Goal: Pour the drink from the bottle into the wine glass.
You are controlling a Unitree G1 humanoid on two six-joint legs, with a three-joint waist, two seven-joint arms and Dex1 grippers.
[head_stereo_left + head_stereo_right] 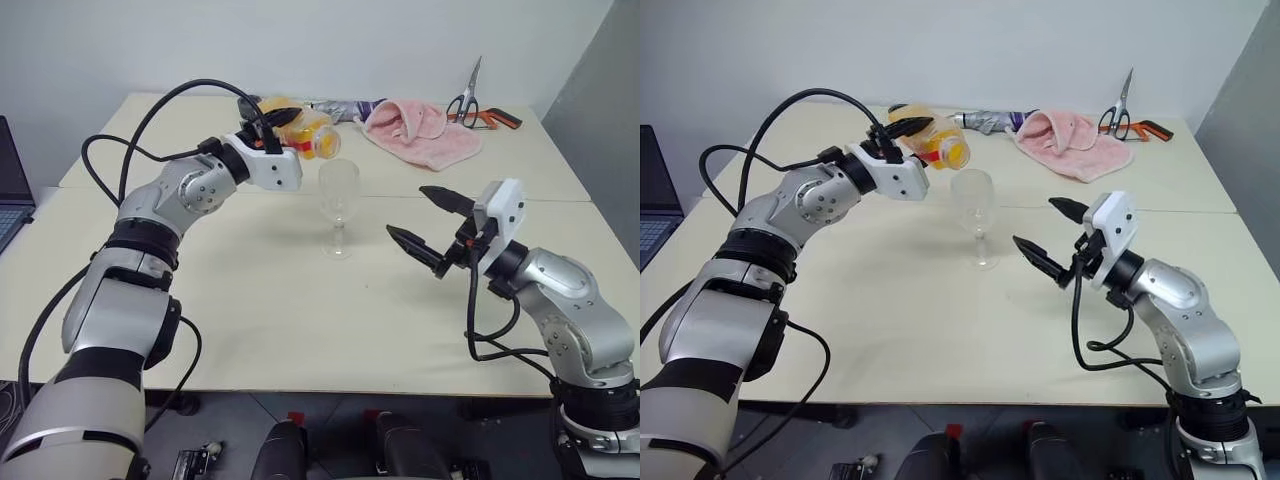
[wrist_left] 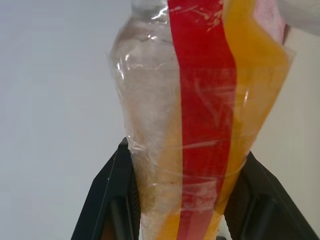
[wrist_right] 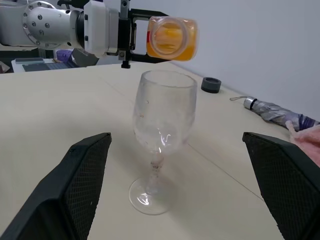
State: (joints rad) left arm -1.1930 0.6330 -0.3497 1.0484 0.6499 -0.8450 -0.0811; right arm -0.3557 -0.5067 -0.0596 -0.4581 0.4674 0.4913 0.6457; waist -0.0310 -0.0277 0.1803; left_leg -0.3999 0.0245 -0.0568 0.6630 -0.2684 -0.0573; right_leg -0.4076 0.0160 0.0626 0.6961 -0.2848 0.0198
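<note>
Bottle (image 1: 300, 133) lies tipped on its side in your clamped left gripper (image 1: 277, 128), above the wine glass (image 1: 338, 208), ready to pour; your right gripper (image 1: 432, 226) gapes empty nearby.

Head stereo pair: looks forward and down over both arms onto the tabletop (image 1: 300, 330); both eyes share the wine glass (image 1: 338, 205). Left wrist camera: pressed close to the bottle (image 2: 200, 120) between the left hand (image 2: 180, 200) fingers. Right wrist camera: low, near, facing the same glass across the tabletop.
</note>
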